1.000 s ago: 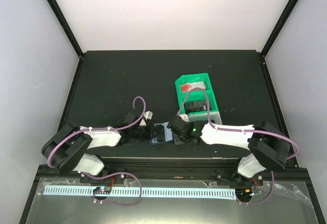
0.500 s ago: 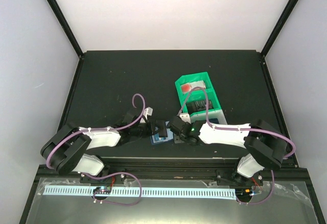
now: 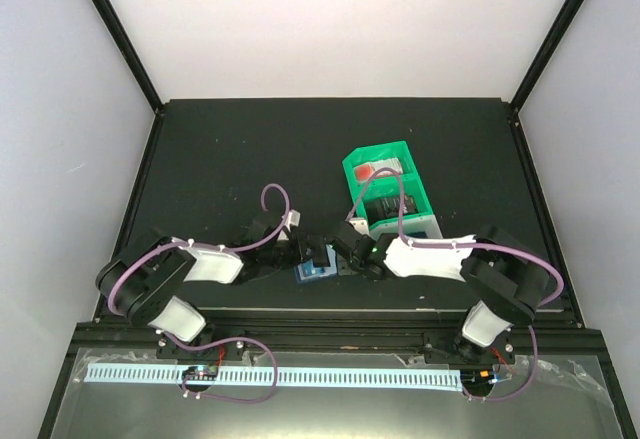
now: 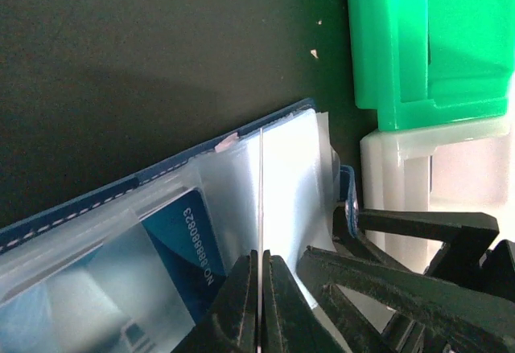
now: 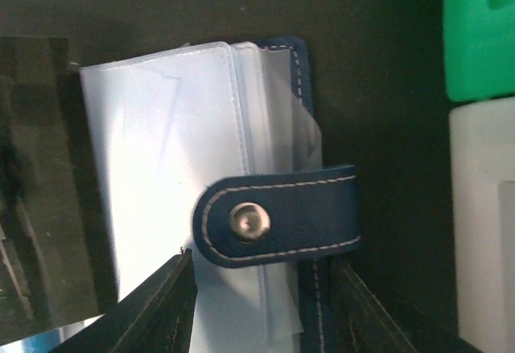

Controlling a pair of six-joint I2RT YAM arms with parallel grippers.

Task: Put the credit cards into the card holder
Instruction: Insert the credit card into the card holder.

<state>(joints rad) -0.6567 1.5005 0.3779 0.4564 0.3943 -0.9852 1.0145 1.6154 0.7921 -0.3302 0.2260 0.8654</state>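
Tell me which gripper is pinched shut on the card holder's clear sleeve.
The left gripper: it is closed on a clear sleeve of the card holder, whereas the right gripper stands open astride the snap tab.

The black table (image 3: pixel 220 159) carries the open card holder (image 3: pixel 312 275) at six o'clock, with the green-and-white bin (image 3: pixel 378 149) at its one o'clock.

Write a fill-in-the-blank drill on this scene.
The left gripper is ___ on a clear sleeve of the card holder.
The right gripper stands ___ astride the snap tab.
The credit card in the sleeve is ___.
The bin nearby is white and ___.
Missing: shut, open, blue, green.
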